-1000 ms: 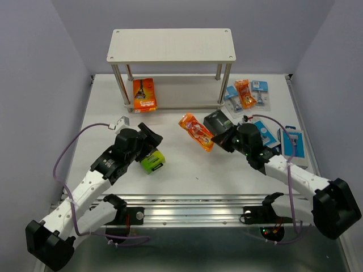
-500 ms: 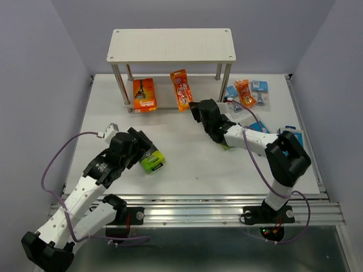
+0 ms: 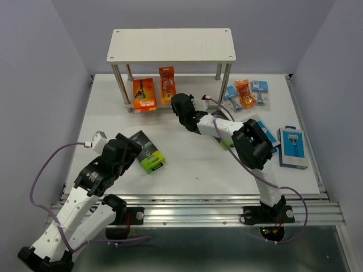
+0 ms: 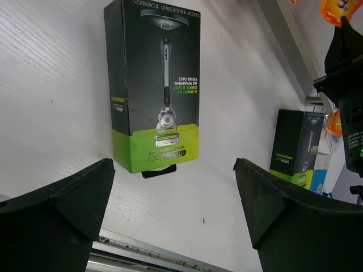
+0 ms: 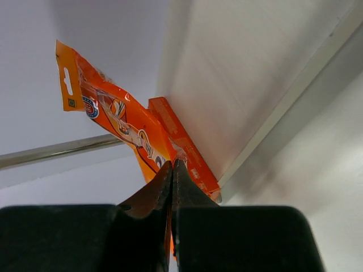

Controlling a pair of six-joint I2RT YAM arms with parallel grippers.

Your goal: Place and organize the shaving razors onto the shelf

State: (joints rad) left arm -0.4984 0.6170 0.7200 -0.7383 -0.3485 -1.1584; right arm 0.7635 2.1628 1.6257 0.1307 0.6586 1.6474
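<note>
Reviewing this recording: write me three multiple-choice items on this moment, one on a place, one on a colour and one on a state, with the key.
1. Where is the orange flat pack that the right gripper holds?
A. in mid-air, away from everything
B. at the lower board of the shelf, beside the orange box
C. on the top board

2. What colour is the box in front of the left gripper?
A. black and green
B. blue and white
C. red

3. How is the left gripper?
A. shut on the box
B. shut on nothing
C. open, off the box

Key: B, the pack stands next to the orange box under the top board; A, the left wrist view shows it; C, its fingers stand wide apart, short of the box.
</note>
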